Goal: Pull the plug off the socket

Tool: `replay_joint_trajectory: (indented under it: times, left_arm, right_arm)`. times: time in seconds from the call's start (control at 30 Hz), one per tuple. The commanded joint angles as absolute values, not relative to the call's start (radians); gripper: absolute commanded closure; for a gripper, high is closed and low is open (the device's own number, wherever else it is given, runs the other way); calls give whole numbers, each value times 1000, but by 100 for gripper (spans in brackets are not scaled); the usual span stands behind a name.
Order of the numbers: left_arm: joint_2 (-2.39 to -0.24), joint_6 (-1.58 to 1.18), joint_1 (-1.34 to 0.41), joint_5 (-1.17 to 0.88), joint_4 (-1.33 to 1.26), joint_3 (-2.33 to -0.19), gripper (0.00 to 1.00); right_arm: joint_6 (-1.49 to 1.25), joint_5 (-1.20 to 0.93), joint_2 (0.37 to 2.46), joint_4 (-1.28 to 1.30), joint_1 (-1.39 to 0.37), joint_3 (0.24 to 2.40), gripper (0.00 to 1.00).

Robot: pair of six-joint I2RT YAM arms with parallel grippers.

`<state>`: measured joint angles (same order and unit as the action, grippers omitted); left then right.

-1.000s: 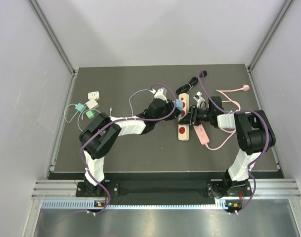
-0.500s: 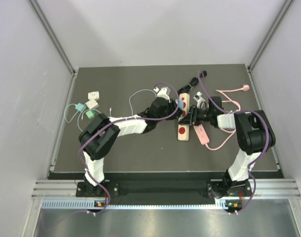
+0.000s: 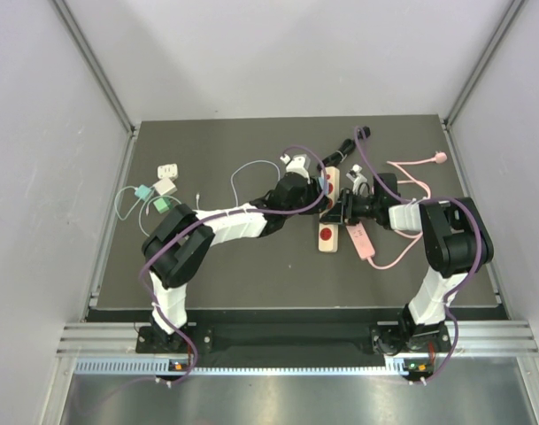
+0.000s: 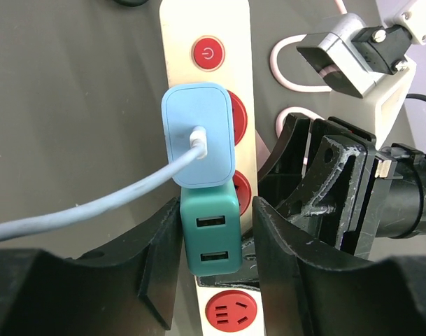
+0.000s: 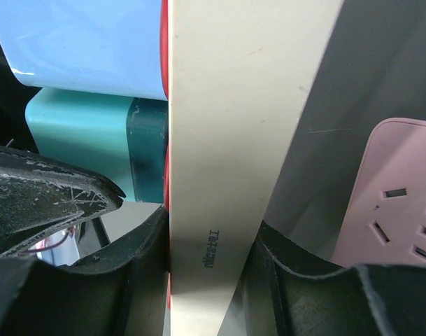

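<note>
Left hand (image 4: 216,210) sits w/ its fingers apart, one on each side of the teal plug (image 4: 210,234). One finger looks like it touches the plug and the other shows a thin gap, so it isn't squeezing yet. Teal plug is in the cream power strip (image 4: 206,21), right next to the blue plug (image 4: 199,133), which has a pale blue cable (image 4: 87,206) going off to the side. Right hand (image 5: 209,241) is clamped on the power strip, one finger pressed on its socket face and the other on its underside, holding it on the dark worktop (image 3: 251,266). A pink strip (image 5: 401,196) lies just beside it. Step in hand, I think: grab the plug w/ the strip held down. Pull isn't begun, b/c the plug sits all the way in. Next move needs the left hand to shut tight on the teal plug, then pull straight out of the strip, no twisting, while the right hand grips hard so the strip doesn't lift too. Watch the blue plug: it's v. close & a bump could tug it.
</note>
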<state>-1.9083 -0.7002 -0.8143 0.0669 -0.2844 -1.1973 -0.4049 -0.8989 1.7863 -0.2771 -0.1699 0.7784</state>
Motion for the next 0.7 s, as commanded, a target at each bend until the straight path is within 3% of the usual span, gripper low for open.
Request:
replay_joint_trajectory:
  times: [0.0, 0.1, 0.23, 0.37, 0.67]
  left_arm:
    - [-1891, -683, -853, 58, -305, -1259, 52]
    - [-1905, -681, -854, 74, -284, -1273, 53]
    - [-1913, -678, -857, 84, -276, -1282, 61]
    - [-1908, -678, -857, 83, -265, -1284, 100]
    - [-1780, -869, -848, -61, -409, -1161, 100]
  right_arm:
    - [-382, -931, 1724, -374, -184, 792, 100]
    - [-380, -933, 1724, -374, -184, 792, 100]
    - [-379, -930, 1723, -373, -184, 792, 100]
    - [-376, -924, 1723, -370, -184, 792, 100]
    - [-342, -873, 1709, -336, -176, 787, 100]
